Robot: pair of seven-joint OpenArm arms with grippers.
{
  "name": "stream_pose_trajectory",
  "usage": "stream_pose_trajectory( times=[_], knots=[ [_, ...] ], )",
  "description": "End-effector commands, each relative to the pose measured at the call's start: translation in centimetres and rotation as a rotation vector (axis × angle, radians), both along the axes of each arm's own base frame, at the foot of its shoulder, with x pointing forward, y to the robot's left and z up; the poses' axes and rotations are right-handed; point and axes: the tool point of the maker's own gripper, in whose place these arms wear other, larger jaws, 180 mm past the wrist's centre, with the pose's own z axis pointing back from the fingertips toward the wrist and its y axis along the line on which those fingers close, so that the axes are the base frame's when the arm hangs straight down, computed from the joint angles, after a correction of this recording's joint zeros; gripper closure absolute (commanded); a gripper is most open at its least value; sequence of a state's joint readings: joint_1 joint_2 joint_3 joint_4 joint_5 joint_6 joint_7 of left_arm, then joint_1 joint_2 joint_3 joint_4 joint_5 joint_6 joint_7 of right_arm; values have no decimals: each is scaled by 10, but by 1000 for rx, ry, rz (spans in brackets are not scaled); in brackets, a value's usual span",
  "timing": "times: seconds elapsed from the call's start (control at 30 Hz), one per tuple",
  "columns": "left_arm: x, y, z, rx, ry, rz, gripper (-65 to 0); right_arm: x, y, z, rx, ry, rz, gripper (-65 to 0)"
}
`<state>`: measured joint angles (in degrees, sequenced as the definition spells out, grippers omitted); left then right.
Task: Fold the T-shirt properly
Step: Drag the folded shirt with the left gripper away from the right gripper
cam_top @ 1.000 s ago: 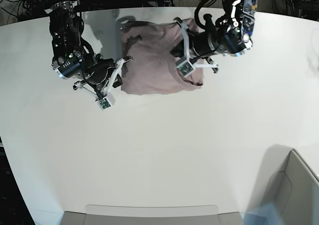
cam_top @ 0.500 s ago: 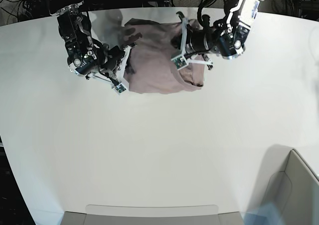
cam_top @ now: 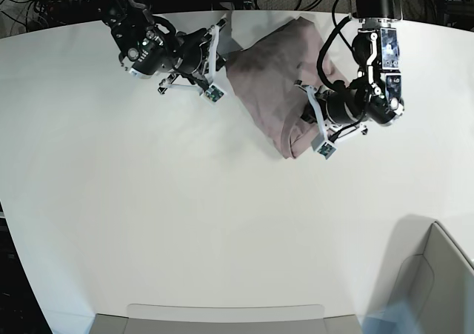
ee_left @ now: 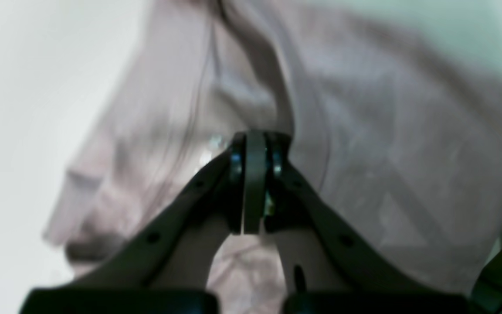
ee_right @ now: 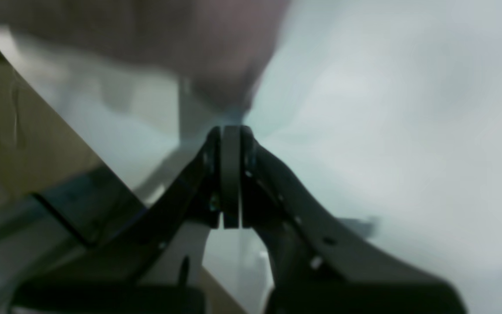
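Table (cam_top: 185,223): white, wide, bearing the garment near its far edge.
T-shirt (cam_top: 278,75): mauve-pink, bunched in a slanted band between the two arms.
Left arm: reaches down from the far edge, wrist bent inward; left gripper (cam_top: 307,119) clamped tight, jaws together at the shirt's near end.
Right arm: stretched sideways; right gripper (cam_top: 222,34) pinched closed at the shirt's far corner.
Bin (cam_top: 437,282): grey, near corner; contents not visible.

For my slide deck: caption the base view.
Two arms, left gripper and right gripper shut, work at the pink T-shirt over a white table.
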<state>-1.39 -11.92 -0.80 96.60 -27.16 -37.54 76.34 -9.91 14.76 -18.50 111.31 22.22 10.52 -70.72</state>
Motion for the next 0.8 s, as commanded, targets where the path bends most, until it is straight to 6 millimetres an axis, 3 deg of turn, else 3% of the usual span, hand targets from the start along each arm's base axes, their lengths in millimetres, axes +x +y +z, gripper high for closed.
stream_pose_trajectory(
  times=[0.0,0.13,0.27,0.53,0.77],
  knots=[
    [12,1,20,-2,-76,-6,0,10,1,12,34,-39,-28,0],
    [-3,-5,37,12,-131,-31,0,45,-32,23,30,-97,-188,0],
    [-20,-12,53,23,-182,-66,0,64,-59,30,29,-126,-306,0],
    [-83,-57,24,-12,-60,-265,0,64,-94,1,-18,-42,-416,0],
    [-94,-54,15,-5,-21,-265,0,57,-98,-7,-27,-12,-427,0]
  ],
)
